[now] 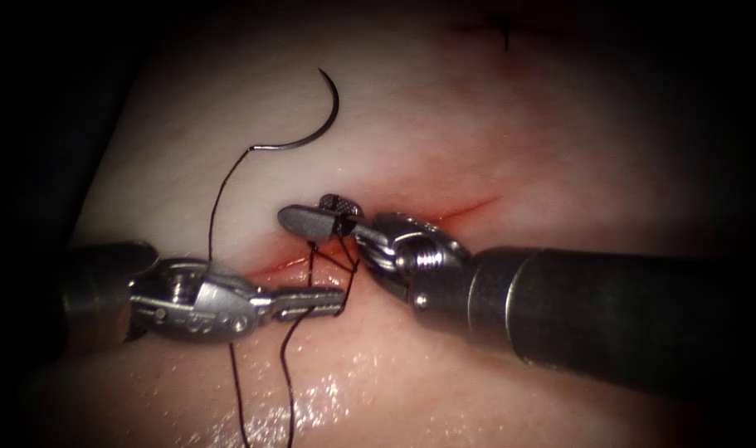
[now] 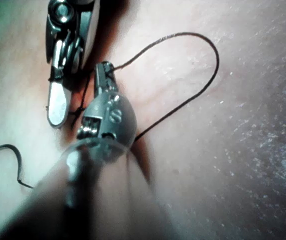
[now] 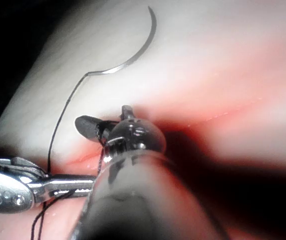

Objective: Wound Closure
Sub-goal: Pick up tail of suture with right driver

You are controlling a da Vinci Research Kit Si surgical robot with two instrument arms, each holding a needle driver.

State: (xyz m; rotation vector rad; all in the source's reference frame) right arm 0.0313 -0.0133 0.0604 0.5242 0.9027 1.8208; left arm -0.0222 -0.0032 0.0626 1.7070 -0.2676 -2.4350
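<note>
The curved needle (image 1: 315, 124) lies free on the pale tissue (image 1: 444, 116), up and to the left of the cut (image 1: 470, 206); no tool holds it and it is not in the tissue. Thread (image 1: 216, 207) runs from its blunt end down to my left tool (image 1: 338, 301), whose jaws are shut on the thread beside the cut's left end. My right tool (image 1: 304, 209) stands open just above, with thread strands (image 1: 332, 261) wound around the base of its jaws. In the left wrist view the left tool (image 2: 103, 69) grips thread; the right wrist view shows the needle (image 3: 140, 50).
Red fluid (image 1: 295, 264) lines the cut between the two tools. A dark stitch mark (image 1: 505, 35) sits at the far top. A loop of thread hangs down over wet, shiny tissue. The tissue's left edge drops into darkness.
</note>
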